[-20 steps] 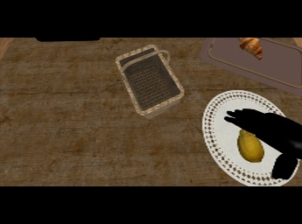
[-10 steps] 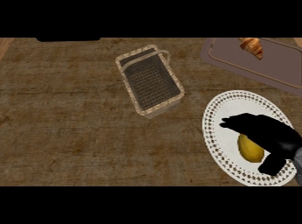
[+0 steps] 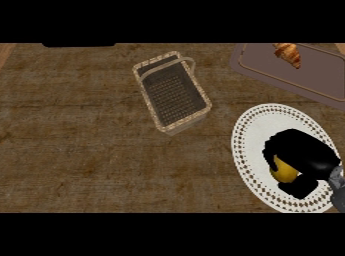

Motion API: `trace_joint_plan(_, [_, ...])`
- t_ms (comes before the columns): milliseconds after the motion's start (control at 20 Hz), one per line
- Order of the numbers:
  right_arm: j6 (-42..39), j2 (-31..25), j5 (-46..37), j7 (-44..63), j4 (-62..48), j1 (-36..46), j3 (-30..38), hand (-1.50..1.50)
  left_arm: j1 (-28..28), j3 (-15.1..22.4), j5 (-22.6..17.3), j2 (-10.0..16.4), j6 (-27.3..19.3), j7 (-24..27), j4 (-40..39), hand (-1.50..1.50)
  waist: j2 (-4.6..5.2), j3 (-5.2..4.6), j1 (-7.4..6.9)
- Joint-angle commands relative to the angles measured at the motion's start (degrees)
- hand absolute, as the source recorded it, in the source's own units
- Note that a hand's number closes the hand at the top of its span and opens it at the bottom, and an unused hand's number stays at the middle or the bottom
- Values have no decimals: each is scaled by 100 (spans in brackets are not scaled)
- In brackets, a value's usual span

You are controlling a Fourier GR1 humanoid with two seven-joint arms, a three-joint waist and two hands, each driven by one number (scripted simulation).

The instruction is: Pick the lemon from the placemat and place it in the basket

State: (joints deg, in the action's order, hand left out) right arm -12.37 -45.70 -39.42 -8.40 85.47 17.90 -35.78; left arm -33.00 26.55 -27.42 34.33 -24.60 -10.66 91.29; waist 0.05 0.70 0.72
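Your right hand (image 3: 304, 155) is curled round the lemon (image 3: 283, 172), which lies on the placemat (image 3: 271, 117), below and to the right of the basket (image 3: 173, 92). From there, your carry would run up and left to the basket's open top. No left hand shows.

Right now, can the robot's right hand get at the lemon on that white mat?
Very likely yes: the right hand has its fingers curled round the lemon on the placemat, with nothing between them.
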Motion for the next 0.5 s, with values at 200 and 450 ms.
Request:
trace_joint_plan(200, [51,759,-409,699,454,6,-427,150,1341,-370,60,-43,183,262,196,0,-61,-102,256])
trace_joint_plan(450, [-403,2208,-765,2152,1203,272,-1206,150,777,-198,55,68,30,353,404,0,-233,-157,273])
